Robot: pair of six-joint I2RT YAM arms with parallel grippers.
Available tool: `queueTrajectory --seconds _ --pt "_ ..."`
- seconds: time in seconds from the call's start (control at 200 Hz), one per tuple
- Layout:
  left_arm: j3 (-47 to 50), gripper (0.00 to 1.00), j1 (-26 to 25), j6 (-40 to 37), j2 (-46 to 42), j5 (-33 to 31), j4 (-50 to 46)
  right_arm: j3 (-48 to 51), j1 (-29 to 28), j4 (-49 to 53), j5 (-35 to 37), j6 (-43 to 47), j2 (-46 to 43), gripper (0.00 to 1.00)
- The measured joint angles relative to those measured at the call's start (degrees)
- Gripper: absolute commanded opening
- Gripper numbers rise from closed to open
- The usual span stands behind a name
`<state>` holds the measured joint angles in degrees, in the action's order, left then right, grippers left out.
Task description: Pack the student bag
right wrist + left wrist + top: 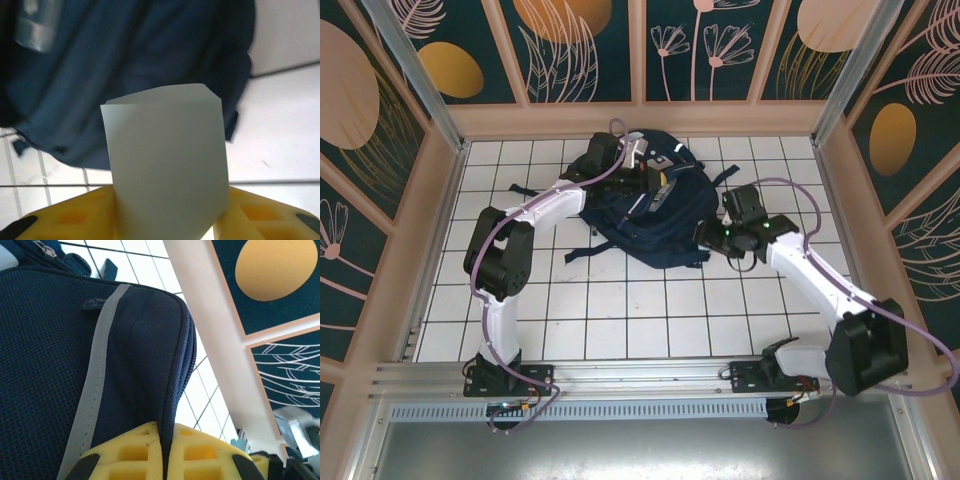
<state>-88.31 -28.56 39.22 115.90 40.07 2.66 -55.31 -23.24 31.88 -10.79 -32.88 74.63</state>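
Where the student bag lies: the student bag [655, 215] rests flat at the far middle of the white tiled table [600, 320], with its straps spread toward the near side.
Left pincer: the left pincer [165, 440] is pressed together on a fold of the bag's navy fabric, close beside the zipper [187, 355].
Right pincer: the right pincer [170, 212] pinches a pale grey box-like item [165, 145], which stands up between the yellow fingers [70, 220], just beside the bag's right edge. I cannot tell what it is.
Step in hand: it seems the item is being brought to the bag while the left arm holds the fabric.
Next move: the left arm already holds the fabric up, so it should probably just keep holding. The right arm should then enter edge-first.
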Motion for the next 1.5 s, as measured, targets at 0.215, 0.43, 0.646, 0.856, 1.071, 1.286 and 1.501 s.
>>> queueTrajectory --seconds 0.215,0.43,0.646,0.856,1.071,1.286,1.501 --pt "0.00 0.00 0.00 0.00 0.00 -0.94 -0.02 -8.48 0.57 -8.46 -5.86 -0.81 12.87 0.48" --pt "0.31 0.00 0.00 2.45 0.00 -0.66 1.86 -10.95 1.27 -17.97 -7.43 -4.76 19.28 0.54" --pt "0.79 0.00 0.17 3.56 0.00 -0.44 2.89 -12.07 1.53 -23.39 -10.62 -8.63 21.88 0.79" --pt "1.01 0.00 0.15 4.39 -0.02 -0.46 3.67 -11.23 2.08 -24.24 -9.92 -8.04 19.61 0.70" --pt "1.01 0.00 0.15 5.03 -0.02 -0.44 4.00 -6.36 4.24 -25.64 -8.57 -7.63 14.78 0.45" --pt "1.42 0.00 0.15 5.62 -0.02 -0.17 4.70 -4.59 4.00 -28.50 -9.03 -7.98 15.87 0.31" --pt "4.70 0.00 -0.13 9.11 -0.57 0.17 9.18 -8.55 0.85 -30.47 -9.18 -7.98 24.26 0.31"
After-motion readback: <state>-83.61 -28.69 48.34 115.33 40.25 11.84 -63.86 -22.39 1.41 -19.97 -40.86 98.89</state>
